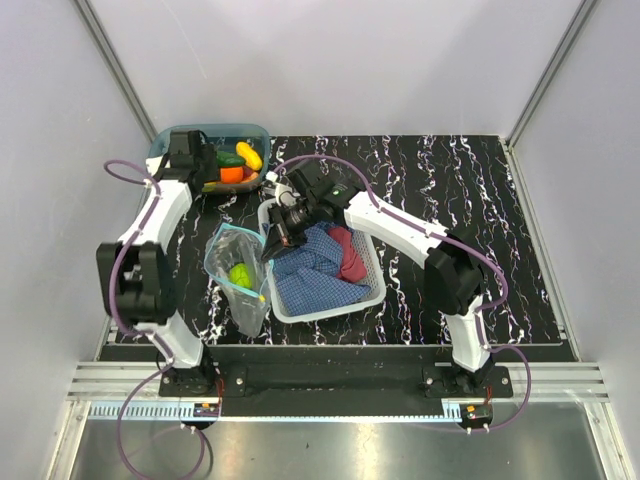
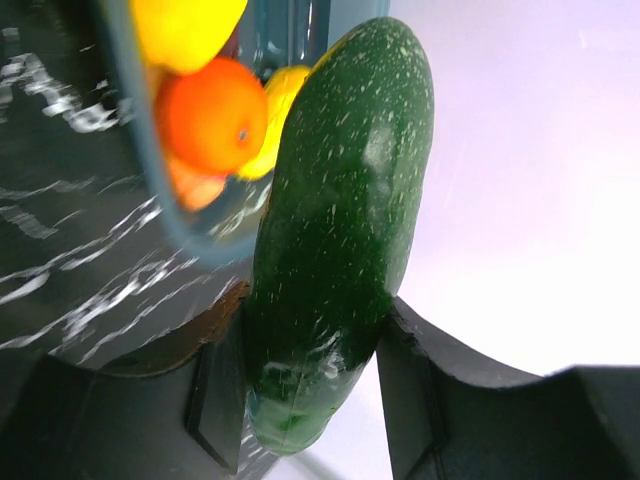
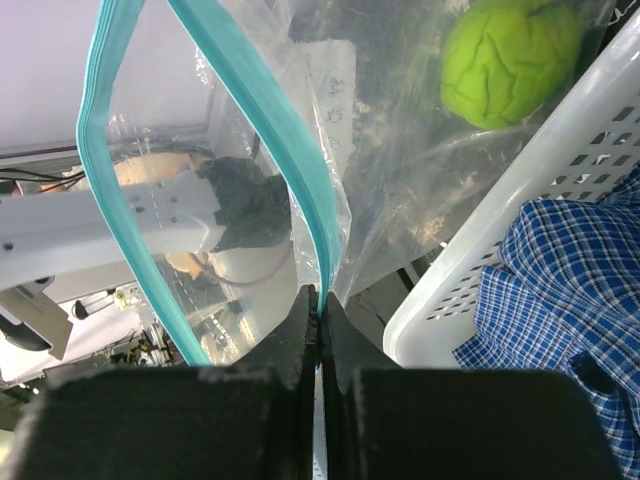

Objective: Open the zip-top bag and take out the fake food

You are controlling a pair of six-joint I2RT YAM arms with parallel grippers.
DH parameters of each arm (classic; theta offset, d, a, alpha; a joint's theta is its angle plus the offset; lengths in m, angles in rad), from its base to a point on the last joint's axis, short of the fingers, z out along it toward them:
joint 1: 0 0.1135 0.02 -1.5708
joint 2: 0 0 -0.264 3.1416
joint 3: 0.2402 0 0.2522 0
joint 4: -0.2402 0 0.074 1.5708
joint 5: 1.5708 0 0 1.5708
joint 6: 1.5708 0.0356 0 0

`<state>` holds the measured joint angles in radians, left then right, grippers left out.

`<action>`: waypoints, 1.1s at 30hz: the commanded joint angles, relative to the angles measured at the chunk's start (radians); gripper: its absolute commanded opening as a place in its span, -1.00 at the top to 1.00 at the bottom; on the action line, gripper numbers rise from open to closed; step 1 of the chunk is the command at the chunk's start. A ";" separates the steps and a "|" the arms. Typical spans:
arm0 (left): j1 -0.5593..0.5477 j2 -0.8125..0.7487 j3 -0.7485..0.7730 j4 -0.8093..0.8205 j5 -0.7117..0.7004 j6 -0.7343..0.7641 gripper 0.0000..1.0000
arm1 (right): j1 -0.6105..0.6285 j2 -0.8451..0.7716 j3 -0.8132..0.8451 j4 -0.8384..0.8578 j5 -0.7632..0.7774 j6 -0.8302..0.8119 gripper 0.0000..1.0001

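The clear zip-top bag (image 1: 237, 268) lies on the dark marble table left of the white basket, its teal zip mouth (image 3: 290, 150) open. A lime-green fake fruit (image 3: 512, 60) sits inside it (image 1: 241, 275). My right gripper (image 3: 320, 310) is shut on the zip strip's right edge and holds the mouth up (image 1: 283, 232). My left gripper (image 2: 310, 390) is shut on a dark green cucumber (image 2: 345, 220) over the teal bin (image 1: 212, 150) at the back left. The bin holds orange (image 2: 212, 115) and yellow (image 1: 249, 154) pieces.
A white slotted basket (image 1: 375, 282) holds a blue checked cloth (image 1: 315, 265) and a red cloth (image 1: 349, 255), right beside the bag. Grey walls enclose the table on the left, back and right.
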<state>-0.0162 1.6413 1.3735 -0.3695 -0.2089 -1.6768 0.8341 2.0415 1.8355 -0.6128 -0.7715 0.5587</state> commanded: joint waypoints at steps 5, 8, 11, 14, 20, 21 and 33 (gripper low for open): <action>0.068 0.308 0.307 0.147 0.098 -0.078 -0.19 | 0.005 -0.053 -0.005 0.039 -0.040 -0.022 1.00; 0.087 0.382 0.418 0.101 0.131 -0.031 -0.84 | 0.000 -0.058 -0.012 0.039 -0.041 -0.025 1.00; 0.088 0.379 0.486 0.009 0.102 0.024 -0.98 | -0.006 -0.061 -0.015 0.039 -0.041 -0.026 1.00; 0.088 0.306 0.406 0.027 0.091 0.055 -0.98 | -0.010 -0.057 -0.013 0.038 -0.045 -0.028 1.00; 0.073 0.031 0.117 0.145 0.203 0.187 -0.91 | -0.012 -0.047 -0.012 0.030 -0.043 -0.040 1.00; 0.043 -0.074 0.049 0.185 0.203 0.204 -0.86 | -0.012 -0.047 -0.015 0.025 -0.045 -0.045 1.00; -0.203 -0.651 -0.249 -0.057 0.246 0.727 -0.40 | -0.016 -0.032 0.027 -0.022 -0.028 -0.069 1.00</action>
<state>-0.1287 1.1038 1.1336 -0.2543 0.0349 -1.2007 0.8246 2.0411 1.8187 -0.6197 -0.7979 0.5220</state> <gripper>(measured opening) 0.753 0.010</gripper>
